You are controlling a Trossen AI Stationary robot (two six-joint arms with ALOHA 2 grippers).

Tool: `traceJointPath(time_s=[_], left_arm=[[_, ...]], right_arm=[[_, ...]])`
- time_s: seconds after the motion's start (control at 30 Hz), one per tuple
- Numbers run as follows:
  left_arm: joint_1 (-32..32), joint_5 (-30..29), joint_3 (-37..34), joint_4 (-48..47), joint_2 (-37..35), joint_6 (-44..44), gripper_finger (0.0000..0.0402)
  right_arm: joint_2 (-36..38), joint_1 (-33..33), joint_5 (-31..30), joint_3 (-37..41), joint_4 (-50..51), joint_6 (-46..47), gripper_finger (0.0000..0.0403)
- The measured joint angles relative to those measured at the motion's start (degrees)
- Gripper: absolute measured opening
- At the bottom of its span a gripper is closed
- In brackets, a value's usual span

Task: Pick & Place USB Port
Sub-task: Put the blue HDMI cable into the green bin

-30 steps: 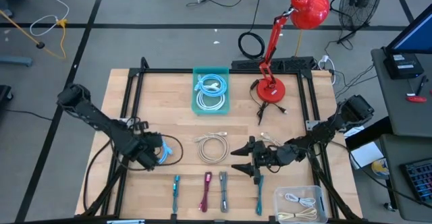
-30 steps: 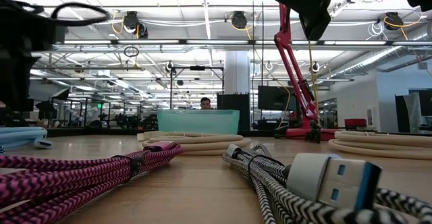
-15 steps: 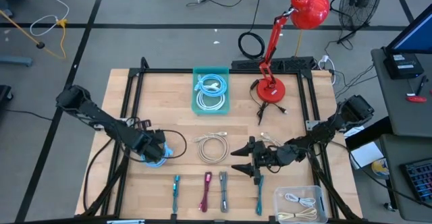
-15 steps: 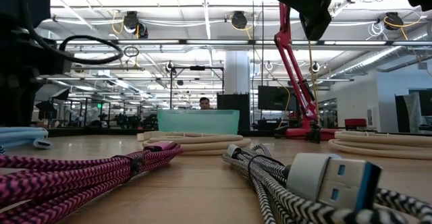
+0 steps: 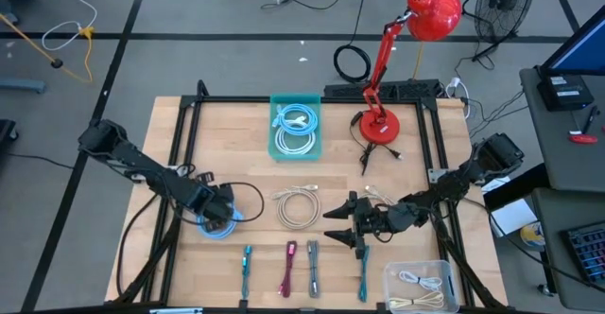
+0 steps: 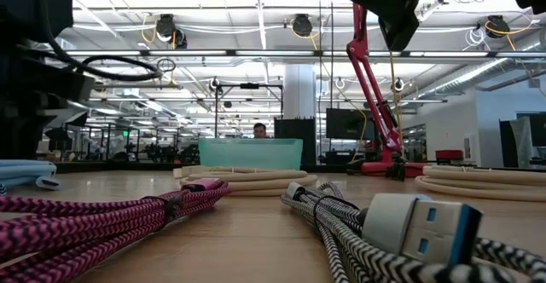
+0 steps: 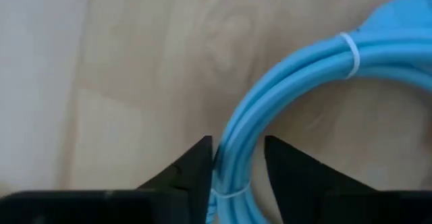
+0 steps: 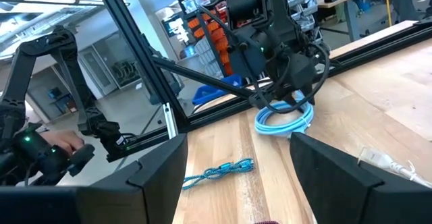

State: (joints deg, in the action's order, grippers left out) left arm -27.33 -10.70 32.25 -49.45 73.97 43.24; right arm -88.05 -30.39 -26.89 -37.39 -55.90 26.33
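Strands of the coiled light-blue USB cable [image 7: 283, 96] run lengthwise between the left gripper's [image 7: 237, 166] slightly parted fingers, directly beneath it, while the partly open right gripper [image 5: 342, 221] waits well apart.

No lettering, label, brand, number or sign can be read anywhere here.

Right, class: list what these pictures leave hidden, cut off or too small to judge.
- Left tool: left wrist view leaves unclear whether it grips the blue cable.
- Blue cable's plugs: high view, hidden under the arm.
- Clear box: high view, cut off by the bottom edge.
- Striped cable: low view, cut off.
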Motion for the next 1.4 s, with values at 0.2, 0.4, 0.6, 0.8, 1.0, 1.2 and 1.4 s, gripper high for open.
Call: traceJointPath(time_s=[0.2,0.4,0.6,0.8,1.0,1.2,1.4], left_arm=[[1.38,2.03,0.11,0.26,0.00,-0.64,0.0218],[2.59,1.51,0.10,1.55,0.71,-0.78,0.0198],[2.56,2.47,-0.01,6.11,4.40,-5.28,0.0069],[3.45,0.11,1.60,4.65,6.45,-12.66,0.0033],[5.61,-15.00,6.64,3.14,6.58,-15.23,0.0033],[5.22,-21.62,14.77,2.57,6.66,-23.92,0.0033],[3.88,-21.39,24.17,1.14,6.64,-39.70,0.0033]], right_arm=[[0.00,-0.01,-0.02,0.00,-0.27,0.02,0.0256],[0.00,-0.09,-0.02,0.00,-0.42,0.13,0.0256],[0.00,-0.09,0.04,0.00,-0.32,1.07,0.0256],[0.00,-0.09,-0.02,0.00,0.06,1.07,0.0256],[0.00,-0.02,-0.13,-0.04,0.53,1.14,0.0256],[0.00,0.46,-4.35,-0.04,5.76,6.09,0.0256],[0.00,2.65,-4.81,-0.04,8.33,13.66,0.0256]])
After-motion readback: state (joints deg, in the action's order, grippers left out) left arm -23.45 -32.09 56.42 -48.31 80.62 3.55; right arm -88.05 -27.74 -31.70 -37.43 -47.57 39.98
